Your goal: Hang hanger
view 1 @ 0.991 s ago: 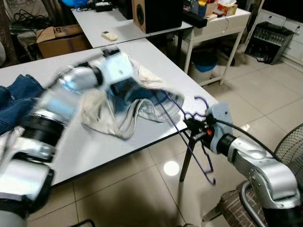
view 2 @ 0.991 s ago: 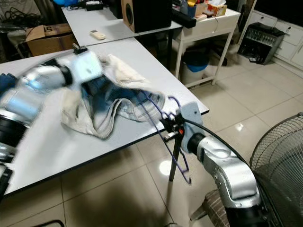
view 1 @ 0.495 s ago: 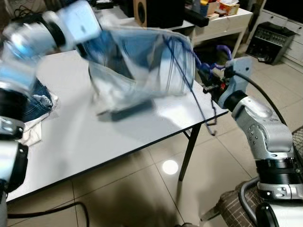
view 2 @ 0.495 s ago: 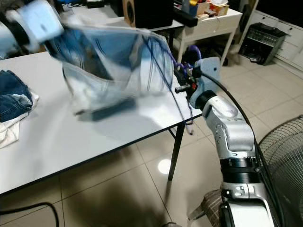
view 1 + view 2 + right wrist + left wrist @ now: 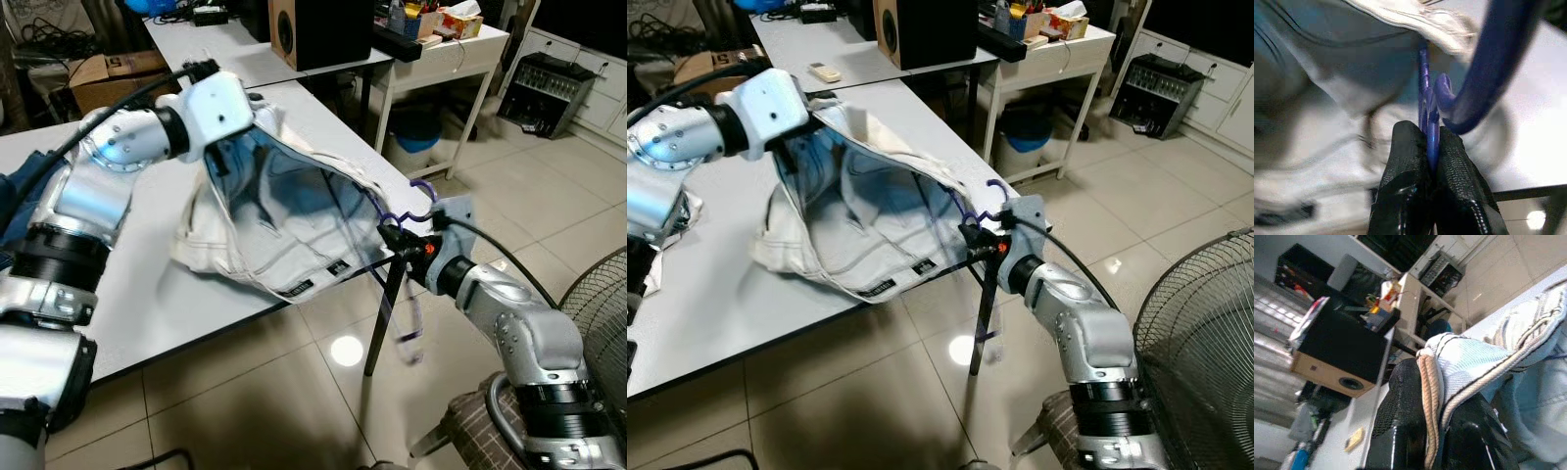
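Observation:
A pale, inside-out denim garment (image 5: 279, 230) lies half lifted on the white table (image 5: 147, 294). My left gripper (image 5: 1437, 431) is shut on its thick waistband and holds that edge above the table, so the opening gapes toward the right. A purple wire hanger (image 5: 415, 192) hangs at the table's near right corner, its lower part blurred below the edge. My right gripper (image 5: 1429, 147) is shut on the hanger's neck just under the hook (image 5: 1498, 54), right beside the garment's opening. One hanger arm reaches into the cloth.
Dark blue jeans (image 5: 20, 196) lie at the table's left. Behind stand a second table with a speaker (image 5: 323, 29) and remote (image 5: 828, 70), a cardboard box (image 5: 118, 78), and a cluttered side table (image 5: 441, 49). A floor fan (image 5: 1205, 333) stands at the right on tiled floor.
Half a second ago my left arm held the garment high in the air; it is now back down on the table. The right gripper and hanger dropped to the table's corner.

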Robot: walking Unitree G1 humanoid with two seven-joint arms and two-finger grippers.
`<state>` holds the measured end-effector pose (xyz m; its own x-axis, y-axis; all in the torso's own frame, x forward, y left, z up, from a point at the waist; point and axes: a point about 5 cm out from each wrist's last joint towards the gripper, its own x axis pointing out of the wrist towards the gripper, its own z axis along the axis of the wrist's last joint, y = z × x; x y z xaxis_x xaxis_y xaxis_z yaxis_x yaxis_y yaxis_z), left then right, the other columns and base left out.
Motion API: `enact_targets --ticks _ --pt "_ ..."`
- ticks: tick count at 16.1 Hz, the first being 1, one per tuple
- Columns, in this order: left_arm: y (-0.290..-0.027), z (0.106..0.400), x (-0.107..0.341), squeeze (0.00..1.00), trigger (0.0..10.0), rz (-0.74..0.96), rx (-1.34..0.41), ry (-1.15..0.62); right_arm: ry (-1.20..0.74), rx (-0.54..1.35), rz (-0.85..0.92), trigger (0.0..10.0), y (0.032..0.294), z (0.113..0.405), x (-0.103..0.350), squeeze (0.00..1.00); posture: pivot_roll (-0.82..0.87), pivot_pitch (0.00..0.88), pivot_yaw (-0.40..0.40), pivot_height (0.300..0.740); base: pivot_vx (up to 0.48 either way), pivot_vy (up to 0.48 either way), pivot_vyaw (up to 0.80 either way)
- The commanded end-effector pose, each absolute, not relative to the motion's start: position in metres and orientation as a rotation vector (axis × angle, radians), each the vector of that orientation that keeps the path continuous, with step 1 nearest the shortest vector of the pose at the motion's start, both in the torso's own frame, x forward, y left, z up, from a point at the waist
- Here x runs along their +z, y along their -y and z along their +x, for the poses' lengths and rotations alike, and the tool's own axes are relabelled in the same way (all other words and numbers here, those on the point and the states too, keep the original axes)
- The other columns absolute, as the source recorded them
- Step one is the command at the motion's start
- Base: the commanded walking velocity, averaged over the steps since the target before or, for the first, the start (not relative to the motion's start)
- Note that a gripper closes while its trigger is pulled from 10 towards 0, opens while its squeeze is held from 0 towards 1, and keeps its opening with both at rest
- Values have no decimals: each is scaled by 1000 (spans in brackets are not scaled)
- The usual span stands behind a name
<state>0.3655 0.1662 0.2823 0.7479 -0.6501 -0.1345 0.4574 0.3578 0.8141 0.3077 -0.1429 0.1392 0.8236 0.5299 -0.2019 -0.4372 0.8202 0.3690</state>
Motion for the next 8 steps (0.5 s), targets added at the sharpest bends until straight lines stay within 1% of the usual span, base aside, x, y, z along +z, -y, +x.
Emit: enact_targets --ticks 1,2,3,4,5,7,8 --pt "-159 363 279 0 1333 969 -750 220 -285 521 452 10000 142 310 149 0 -176 0 21 740 0 0 0" --pt "-158 361 276 0 1294 962 -758 209 -288 506 527 10000 141 311 149 0 -174 0 23 740 0 0 0" --pt "-156 357 271 0 1176 955 -788 190 -298 464 660 10000 140 314 148 0 -163 0 30 740 0 0 0" --pt "-150 350 263 0 1333 943 -853 160 -317 414 791 10000 138 320 143 0 -155 0 34 740 0 0 0" --pt "-146 344 254 0 1569 934 -909 132 -329 405 855 10000 133 324 140 0 -149 0 37 740 0 0 0" --pt "-137 330 233 0 1176 926 -1017 50 -335 407 952 10000 118 333 137 0 -121 0 48 740 0 0 0" --pt "-129 317 219 0 0 857 -1123 -9 -347 397 986 10000 107 339 137 0 -104 0 49 740 0 0 0"
